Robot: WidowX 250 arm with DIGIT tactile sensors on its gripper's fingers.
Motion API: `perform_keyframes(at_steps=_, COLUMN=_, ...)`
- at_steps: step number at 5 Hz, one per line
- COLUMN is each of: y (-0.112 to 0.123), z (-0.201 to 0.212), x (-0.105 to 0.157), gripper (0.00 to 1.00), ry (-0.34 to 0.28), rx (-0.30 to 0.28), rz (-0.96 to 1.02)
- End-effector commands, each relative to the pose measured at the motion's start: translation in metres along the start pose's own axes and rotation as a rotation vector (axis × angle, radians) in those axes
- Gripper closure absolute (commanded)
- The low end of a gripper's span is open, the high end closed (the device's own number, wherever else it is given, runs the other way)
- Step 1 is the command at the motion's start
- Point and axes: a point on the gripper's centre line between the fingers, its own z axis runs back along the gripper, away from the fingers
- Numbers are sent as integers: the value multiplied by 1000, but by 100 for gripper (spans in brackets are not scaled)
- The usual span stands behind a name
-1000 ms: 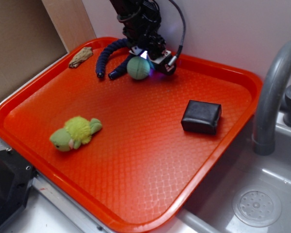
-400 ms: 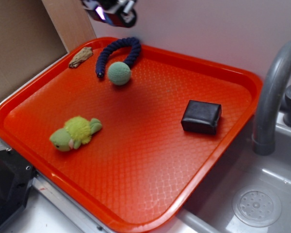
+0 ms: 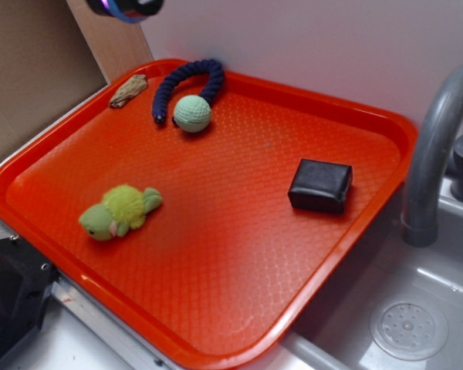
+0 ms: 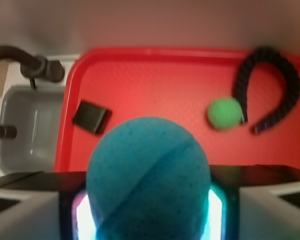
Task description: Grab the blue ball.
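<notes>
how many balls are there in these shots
2. The blue ball sits in the gripper, filling the wrist view. The green ball lies on the red tray, beside the navy rope toy.

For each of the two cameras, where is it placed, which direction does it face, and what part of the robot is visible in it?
Exterior: fixed above the tray's near corner, looking down and across it toward the wall; only the gripper's underside shows at the top edge.
Wrist: on the raised arm, looking down past the fingers at the tray; the blue ball fills the foreground between them.
Shared: tray, green ball, rope toy, black box, faucet.
</notes>
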Motion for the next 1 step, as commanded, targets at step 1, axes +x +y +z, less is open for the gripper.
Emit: perform_keyframes(at_steps=1, y=-11, z=27, x=-8, gripper=100, ry=-47, rx=54, rz=37)
